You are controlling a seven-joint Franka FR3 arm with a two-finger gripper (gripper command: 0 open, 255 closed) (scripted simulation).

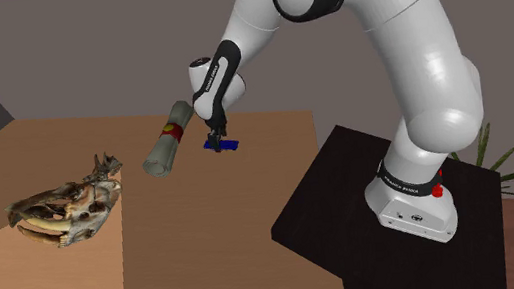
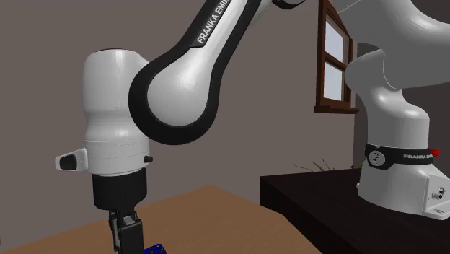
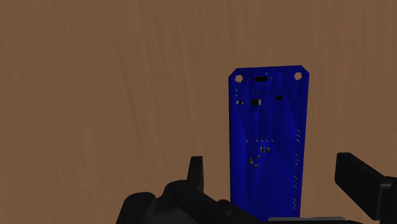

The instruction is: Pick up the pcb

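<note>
Shoulder view, sweeping left to right. Farthest from my jaws, off toward the shoulder view's left, a bony brown skull (image 1: pixel 66 207) is lying on the wooden table (image 1: pixel 207 245). Nearer in, just beside my jaws on that same side, a grey-green roll (image 1: pixel 169 139) with a red and yellow band is lying on its side, apart from me. Then my gripper (image 1: pixel 217 139): I am pointing straight down and hanging low over the blue pcb (image 1: pixel 223 146), which is lying flat on the table directly under my jaws. Further toward the shoulder view's right, well apart from my jaws, my black stand (image 1: pixel 335 220) is carrying the white arm base (image 1: pixel 414 205), and green plant leaves (image 1: pixel 509 163) are poking out behind it.

Second exterior view. My gripper (image 2: pixel 124 234) is hanging at the lower edge, with the pcb (image 2: pixel 153 250) showing as a blue corner just beside my jaws. Far off to that view's right, a window (image 2: pixel 335 61) is sitting in the grey wall.

Wrist view. I am holding my jaws wide and gripping nothing. One finger (image 3: pixel 196 173) is standing off one long edge of the board. The pcb (image 3: pixel 267 146) is running lengthways between my jaws. The other finger (image 3: pixel 359 184) is standing off the opposite edge. Bare wood is showing in both gaps, so neither finger is touching it.
</note>
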